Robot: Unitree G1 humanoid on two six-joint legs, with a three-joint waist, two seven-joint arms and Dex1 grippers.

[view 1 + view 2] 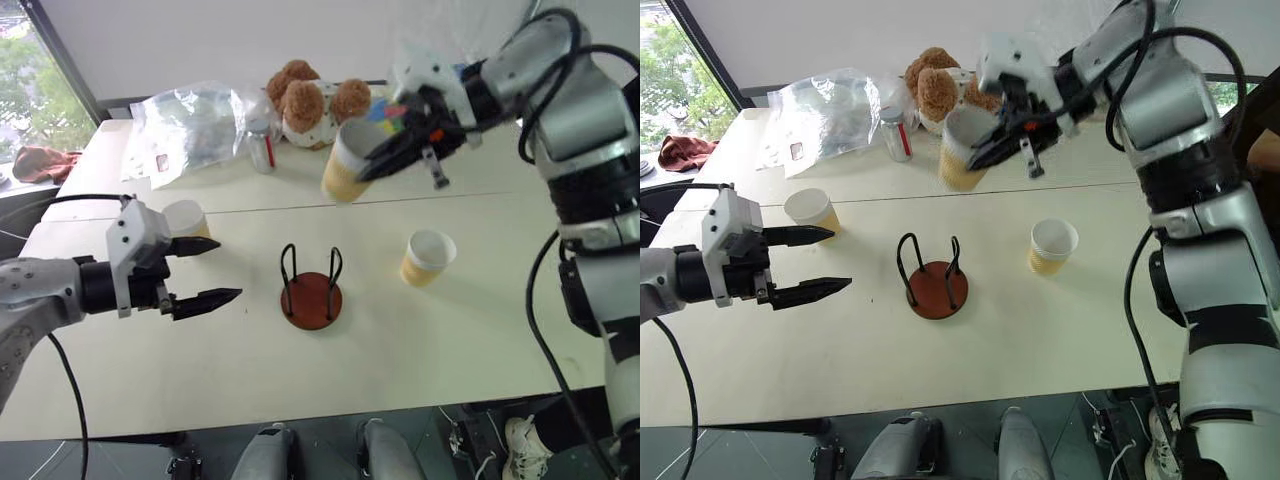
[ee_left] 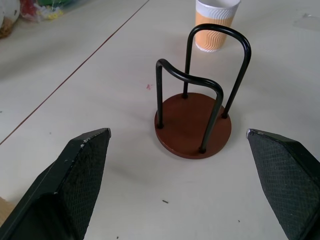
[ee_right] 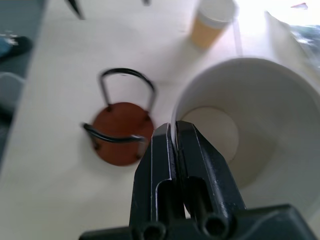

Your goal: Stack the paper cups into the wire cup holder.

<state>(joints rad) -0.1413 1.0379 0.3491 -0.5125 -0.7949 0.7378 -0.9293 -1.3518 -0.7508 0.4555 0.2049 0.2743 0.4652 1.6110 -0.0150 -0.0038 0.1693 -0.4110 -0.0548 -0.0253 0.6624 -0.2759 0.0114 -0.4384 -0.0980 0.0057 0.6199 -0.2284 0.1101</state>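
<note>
Jaws of the right gripper (image 3: pixel 174 134) pinch a paper cup's (image 1: pixel 350 160) rim, aloft; the left gripper's (image 1: pixel 207 270) gape empty.
Best centred upright over the wire cup holder (image 1: pixel 311 288), then lowered between its loops.

My right claw (image 3: pixel 173 131) pinches the rim of a paper cup (image 3: pixel 260 130), one finger inside the white wall and one outside, with the cup's round bottom showing past my fingers. Below on the pale surface (image 3: pixel 60 200) stands the wire cup holder (image 3: pixel 122 132), its two black loops rising from the reddish-brown disc. Farther off stands a second paper cup (image 3: pixel 212 22), upright.
</note>
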